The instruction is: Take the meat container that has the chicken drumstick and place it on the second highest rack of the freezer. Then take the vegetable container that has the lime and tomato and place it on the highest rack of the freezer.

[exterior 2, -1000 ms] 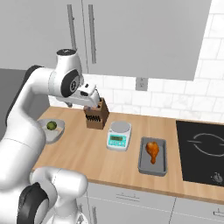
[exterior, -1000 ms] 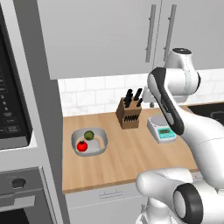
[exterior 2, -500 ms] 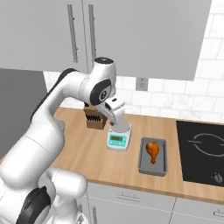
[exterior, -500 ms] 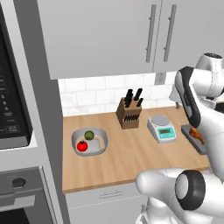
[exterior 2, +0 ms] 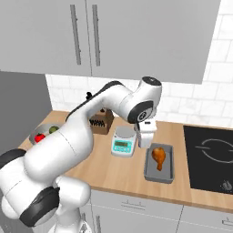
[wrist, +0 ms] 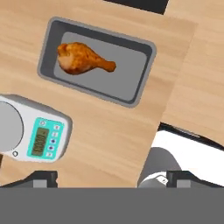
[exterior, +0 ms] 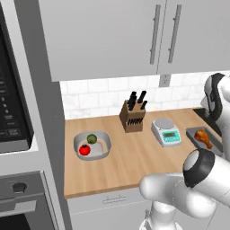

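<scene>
We see the gripper [wrist: 111,179] with its jaws spread wide and nothing between them; the two dark finger tips sit at the bottom left and bottom right of the hand view, the left one over bare wooden counter [wrist: 109,127], the right one over the robot's white and grey base. In the right base view the gripper [exterior 2: 145,139] hangs at frame centre, well above the counter [exterior 2: 118,170], between the kitchen scale [exterior 2: 123,141] and the meat container [exterior 2: 159,162], apart from both as far as we can tell. Meat container is a grey rectangular tray with the chicken drumstick [exterior 2: 158,156] lying inside it; in the hand view the tray [wrist: 144,57] sits in the upper half of the frame, drumstick [wrist: 83,58] in its left part, knuckle end pointing right. Kitchen scale [wrist: 35,131] is at the left edge of the hand view, teal display toward the lower right. In the left base view the meat container [exterior: 197,140] is at the right edge with the drumstick [exterior: 203,136] in it, partly behind the arm, and the scale [exterior: 166,132] is just left of it. Vegetable container [exterior: 103,148] is centre left in that view, well apart from the meat container, holding the lime [exterior: 91,139] and the tomato [exterior: 84,150] side by side. Knife block [exterior: 133,117] stands behind, between the two containers, near the tiled wall. In the right base view the black cooktop [exterior 2: 209,157] is at the right edge, just beside the meat container.
</scene>
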Tool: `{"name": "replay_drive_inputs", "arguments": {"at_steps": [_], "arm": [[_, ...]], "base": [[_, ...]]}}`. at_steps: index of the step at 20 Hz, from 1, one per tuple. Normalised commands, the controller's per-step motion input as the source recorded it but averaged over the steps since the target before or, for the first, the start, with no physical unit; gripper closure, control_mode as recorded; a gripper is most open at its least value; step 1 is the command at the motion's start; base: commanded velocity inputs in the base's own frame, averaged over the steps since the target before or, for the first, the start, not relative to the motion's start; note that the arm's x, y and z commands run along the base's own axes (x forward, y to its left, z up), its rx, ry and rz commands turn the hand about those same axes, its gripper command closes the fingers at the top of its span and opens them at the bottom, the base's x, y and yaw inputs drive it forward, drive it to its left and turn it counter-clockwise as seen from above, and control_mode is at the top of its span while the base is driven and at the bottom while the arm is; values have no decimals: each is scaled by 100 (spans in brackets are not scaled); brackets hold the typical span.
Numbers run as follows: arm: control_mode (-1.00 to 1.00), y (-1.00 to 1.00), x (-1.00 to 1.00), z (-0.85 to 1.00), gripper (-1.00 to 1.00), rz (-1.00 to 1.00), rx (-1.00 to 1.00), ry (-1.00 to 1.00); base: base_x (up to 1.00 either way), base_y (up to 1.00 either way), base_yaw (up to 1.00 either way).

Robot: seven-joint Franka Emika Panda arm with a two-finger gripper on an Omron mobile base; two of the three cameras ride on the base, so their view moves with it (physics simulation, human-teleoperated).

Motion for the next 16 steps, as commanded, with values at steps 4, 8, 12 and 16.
{"name": "replay_drive_inputs", "arguments": {"at_steps": [4, 8, 12, 16], "arm": [[-100, -43, 0, -31, -100, -23, 9, 0], [-100, -23, 0, -27, -100, -1, 2, 0], [-100, -7, 0, -53, -100, -1, 0, 0], [-100, -6, 0, -51, -100, -3, 0, 0]], "base": [[0, 0, 0], [0, 0, 0], [0, 0, 0], [0, 0, 0]]}}
